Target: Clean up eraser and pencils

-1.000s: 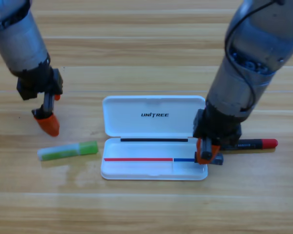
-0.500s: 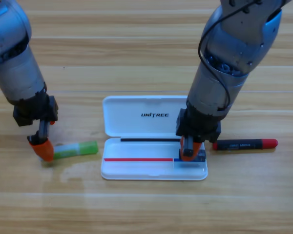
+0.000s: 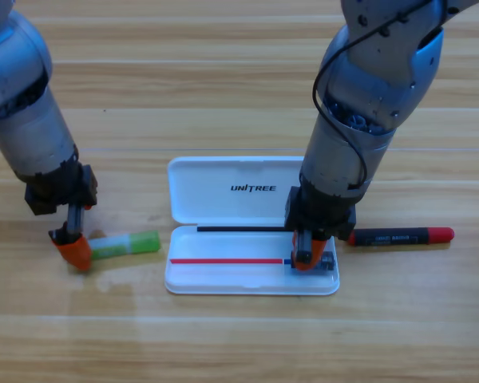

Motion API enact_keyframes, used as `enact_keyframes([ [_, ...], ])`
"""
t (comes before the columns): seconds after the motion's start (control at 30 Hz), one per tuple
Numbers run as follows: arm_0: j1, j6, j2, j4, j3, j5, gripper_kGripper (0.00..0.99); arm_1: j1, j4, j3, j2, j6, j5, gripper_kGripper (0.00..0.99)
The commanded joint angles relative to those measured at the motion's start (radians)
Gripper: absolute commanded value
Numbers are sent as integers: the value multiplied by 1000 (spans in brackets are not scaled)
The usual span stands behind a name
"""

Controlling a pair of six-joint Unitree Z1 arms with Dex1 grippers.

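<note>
The eraser [image 3: 326,262], a small dark block, is down in the small right compartment of the open white case [image 3: 215,203]. My right gripper [image 3: 306,257] points down on it and is shut on it, hiding most of it. The black pencil with red ends [image 3: 401,236] lies flat on the table just right of the case. The light green pencil [image 3: 126,245] lies left of the case. My left gripper [image 3: 74,252] is down on that pencil's left end and covers it.
The case's lid lies flat towards the back, and its tray faces the front edge. Both arms come down from the top corners, the right one leaning over the case's right end. Bare wooden table [image 3: 239,343] lies in front.
My right gripper carried the eraser left from beside the case into its right compartment. My left gripper came down and forward onto the green pencil's left end. Neither pencil has moved.
</note>
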Motion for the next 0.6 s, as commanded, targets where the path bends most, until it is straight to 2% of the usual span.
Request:
enact_keyframes([
  [0.03, -12, -13, 14, -29, 35, -13, 934, 22, 10, -2, 43, -3, -5, 95],
  [0.13, -12, -10, 23, -36, 40, -13, 916, 22, 27, -1, 17, -3, -4, 629],
  [0.17, -14, -10, 27, -38, 41, -13, 897, 22, 33, -1, 6, -4, 1, 762],
  [0.2, -14, -7, 30, -39, 43, -13, 890, 22, 43, -1, -8, -4, 6, 822],
  [0.37, -14, -1, 52, -44, 44, -15, 831, 20, 118, 13, -138, -23, 39, 874],
  [0.47, -14, 4, 61, -47, 43, -13, 752, 17, 141, 72, -255, -55, 53, 874],
  [0.5, -14, 8, 64, -47, 44, -15, 742, 11, 141, 96, -288, -73, 52, 874],
  [0.6, -14, 31, 75, -46, 43, -13, 621, -37, 142, 161, -362, -129, 44, 874],
])
